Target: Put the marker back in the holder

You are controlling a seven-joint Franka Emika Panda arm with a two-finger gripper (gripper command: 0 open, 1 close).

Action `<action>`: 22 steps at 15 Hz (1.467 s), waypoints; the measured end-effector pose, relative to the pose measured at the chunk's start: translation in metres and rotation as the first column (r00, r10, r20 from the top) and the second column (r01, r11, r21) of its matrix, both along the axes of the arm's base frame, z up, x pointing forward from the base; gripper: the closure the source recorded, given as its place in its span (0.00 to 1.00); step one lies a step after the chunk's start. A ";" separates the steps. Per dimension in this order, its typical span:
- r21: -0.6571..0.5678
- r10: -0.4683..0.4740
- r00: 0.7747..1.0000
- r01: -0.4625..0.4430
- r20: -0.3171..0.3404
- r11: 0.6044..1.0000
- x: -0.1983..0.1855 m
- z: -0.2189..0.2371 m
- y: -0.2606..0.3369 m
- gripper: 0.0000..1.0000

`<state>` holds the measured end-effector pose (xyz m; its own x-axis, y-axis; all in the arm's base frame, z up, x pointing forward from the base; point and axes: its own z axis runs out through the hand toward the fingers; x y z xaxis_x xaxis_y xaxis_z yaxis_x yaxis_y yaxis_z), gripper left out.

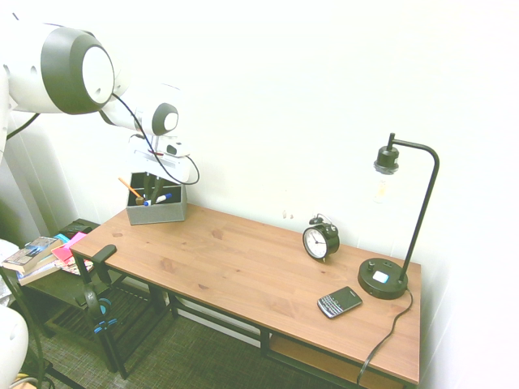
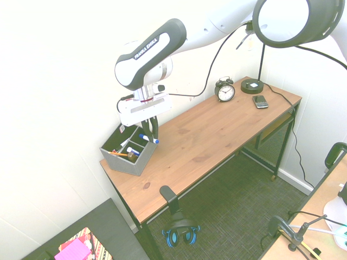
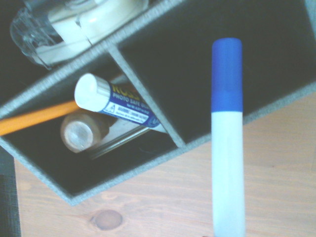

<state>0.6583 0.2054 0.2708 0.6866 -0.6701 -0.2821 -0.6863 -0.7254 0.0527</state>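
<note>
Desk (image 1: 243,267): a long wooden top on a dark frame, set against the white wall; it carries everything named below.
Lamp (image 1: 405,219): black, standing at the far end of the desk from the arm, near the wall edge.
Holder (image 2: 126,158): a grey box organiser with dark inner compartments, sitting at the desk's end corner by the wall, under the arm. One compartment holds an orange stick (image 3: 34,118), a glue stick (image 3: 116,101) and other small items; another holds a tape dispenser (image 3: 74,19); the compartment next to the marker's cap looks empty.
Alarm clock (image 1: 320,239): black, upright, near the wall edge, towards the lamp end.
Phone (image 1: 339,301): dark, lying flat near the lamp's base, closer to the front edge.
Gripper (image 2: 150,135): pointing steeply down over the holder, fingers clamped on the marker.
Marker (image 3: 227,133): white barrel, blue cap, held crosswise in the fingers and tilted; the cap end is over the holder's front wall, above the empty compartment, not yet inside.
Step in hand: carrying the marker to the holder; the approach looks nearly finished.
Next move calls for: getting the marker clear of the front wall and the divider and into the empty compartment, then letting go; at its present slant it could catch on the rim.
</note>
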 end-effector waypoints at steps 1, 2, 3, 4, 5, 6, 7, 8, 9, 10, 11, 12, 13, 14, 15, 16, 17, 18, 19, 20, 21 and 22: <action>0.001 -0.003 1.000 0.003 -0.003 1.000 0.004 0.001 0.001 0.00; 0.001 -0.004 1.000 0.004 -0.005 1.000 0.007 0.000 0.001 0.00; 0.001 -0.006 1.000 0.006 -0.009 1.000 0.011 -0.002 0.001 0.00; 0.000 -0.007 1.000 0.007 -0.011 1.000 0.014 -0.004 0.000 0.00; 0.001 -0.009 1.000 0.009 -0.011 1.000 0.017 -0.006 0.000 0.00; 0.000 -0.009 1.000 0.009 -0.014 1.000 0.019 -0.006 -0.001 0.00; 0.000 -0.009 1.000 0.009 -0.016 1.000 0.021 -0.005 -0.001 0.00; -0.001 -0.010 1.000 0.010 -0.015 1.000 0.022 -0.004 -0.002 0.00; -0.001 -0.012 1.000 0.012 -0.011 1.000 0.023 -0.002 -0.002 0.00; -0.001 -0.013 1.000 0.013 -0.010 1.000 0.024 -0.002 -0.003 0.00; -0.001 -0.013 1.000 0.013 -0.009 1.000 0.024 -0.002 -0.003 0.00; -0.001 -0.014 1.000 0.014 -0.008 1.000 0.024 -0.001 -0.004 0.00; -0.001 -0.014 1.000 0.014 -0.006 1.000 0.025 0.000 -0.004 0.00; -0.001 -0.015 1.000 0.015 -0.002 1.000 0.026 0.001 -0.004 0.00; -0.009 -0.011 1.000 0.011 0.007 1.000 0.027 0.005 -0.006 0.00; -0.035 0.008 0.999 -0.007 0.039 0.999 0.028 0.014 -0.009 0.00; -0.076 0.032 0.996 -0.026 0.080 0.997 0.025 0.028 -0.014 0.00; -0.118 0.052 0.992 -0.038 0.119 0.992 0.021 0.047 -0.022 0.00; -0.166 0.068 0.985 -0.041 0.161 0.985 0.016 0.066 -0.036 0.00; -0.213 0.072 0.978 -0.030 0.194 0.977 0.011 0.082 -0.054 0.00; -0.249 0.061 0.975 -0.006 0.213 0.968 0.004 0.095 -0.074 0.00; -0.270 0.040 0.974 0.022 0.223 0.963 -0.004 0.107 -0.094 0.00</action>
